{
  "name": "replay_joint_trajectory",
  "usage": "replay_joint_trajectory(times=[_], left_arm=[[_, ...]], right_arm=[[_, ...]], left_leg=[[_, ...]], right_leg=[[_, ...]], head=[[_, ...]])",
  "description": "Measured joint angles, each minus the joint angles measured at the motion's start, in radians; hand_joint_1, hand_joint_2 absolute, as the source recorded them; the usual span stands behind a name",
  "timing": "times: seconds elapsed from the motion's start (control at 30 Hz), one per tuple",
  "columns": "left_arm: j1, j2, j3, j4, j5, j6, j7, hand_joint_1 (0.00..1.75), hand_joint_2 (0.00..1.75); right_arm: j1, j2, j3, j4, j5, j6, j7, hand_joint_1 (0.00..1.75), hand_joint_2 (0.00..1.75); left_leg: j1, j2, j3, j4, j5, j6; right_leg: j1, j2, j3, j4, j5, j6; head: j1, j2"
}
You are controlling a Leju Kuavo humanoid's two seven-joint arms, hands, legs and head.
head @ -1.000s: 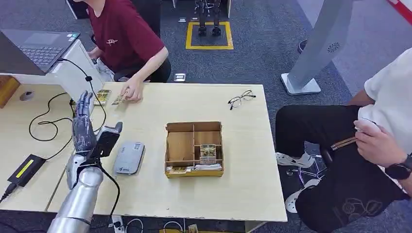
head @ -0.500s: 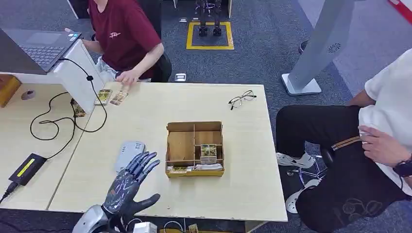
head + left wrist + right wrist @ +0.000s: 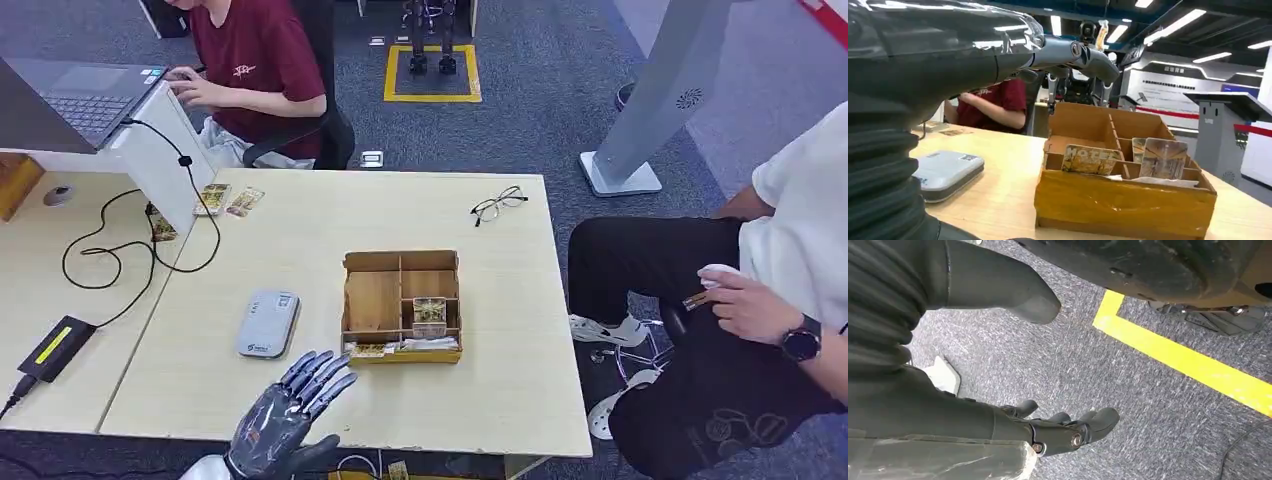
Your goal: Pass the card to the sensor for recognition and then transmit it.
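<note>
The robot's left hand (image 3: pixel 285 415) hovers empty over the near edge of the table (image 3: pixel 500 330), fingers spread and pointing toward the cardboard box (image 3: pixel 400 305). The step in hand looks like the reach for a card. Next, the hand would need to close the gap to the box, pinch one card, then carry it left to the grey sensor (image 3: pixel 268 323). An upright card (image 3: pixel 429 316) with a picture face stands in a near compartment; another, printed "MOTEL" (image 3: pixel 1090 159), leans beside it. The right hand (image 3: pixel 1068 432) hangs over carpet, fingers loosely apart, holding nothing.
</note>
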Motion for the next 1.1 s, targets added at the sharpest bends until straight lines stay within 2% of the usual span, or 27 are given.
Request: replay_joint_trajectory(times=[0.17, 0.43, 0.67, 0.83, 0.93, 1.1], left_arm=[[-0.025, -0.019, -0.010, 0.075, -0.125, 0.077, 0.112, 0.00, 1.75], [-0.070, -0.059, -0.011, 0.148, -0.146, 0.105, 0.154, 0.00, 1.75], [-0.102, -0.106, -0.010, 0.192, -0.120, 0.101, 0.171, 0.00, 1.75], [-0.118, -0.139, -0.009, 0.209, -0.090, 0.098, 0.164, 0.00, 1.75], [-0.134, -0.158, -0.009, 0.216, -0.060, 0.098, 0.140, 0.00, 1.75], [-0.145, -0.174, -0.009, 0.227, -0.053, 0.098, 0.133, 0.00, 1.75]], right_arm=[[-0.002, 0.000, 0.000, 0.000, 0.000, 0.002, 0.013, 0.00, 1.75], [-0.002, 0.000, 0.004, -0.004, 0.000, 0.002, 0.027, 0.00, 1.75], [-0.001, 0.000, 0.011, -0.010, -0.005, 0.000, 0.035, 0.00, 1.75], [-0.001, 0.001, 0.013, -0.013, -0.005, -0.001, 0.035, 0.00, 1.75], [-0.001, 0.001, 0.015, -0.015, -0.005, -0.002, 0.036, 0.00, 1.75], [-0.001, 0.001, 0.015, -0.019, -0.005, -0.002, 0.036, 0.00, 1.75]], left_leg=[[0.000, 0.000, 0.000, 0.000, 0.000, 0.000], [0.000, 0.000, 0.000, 0.000, 0.000, 0.000], [0.000, 0.000, 0.000, 0.000, 0.000, 0.000], [0.000, 0.000, 0.000, 0.000, 0.000, 0.000], [0.000, 0.000, 0.000, 0.000, 0.000, 0.000], [0.000, 0.000, 0.000, 0.000, 0.000, 0.000]], right_leg=[[0.000, 0.000, 0.000, 0.000, 0.000, 0.000], [0.000, 0.000, 0.000, 0.000, 0.000, 0.000], [0.000, 0.000, 0.000, 0.000, 0.000, 0.000], [0.000, 0.000, 0.000, 0.000, 0.000, 0.000], [0.000, 0.000, 0.000, 0.000, 0.000, 0.000], [0.000, 0.000, 0.000, 0.000, 0.000, 0.000]], head=[[0.000, 0.000], [0.000, 0.000], [0.000, 0.000], [0.000, 0.000], [0.000, 0.000], [0.000, 0.000]])
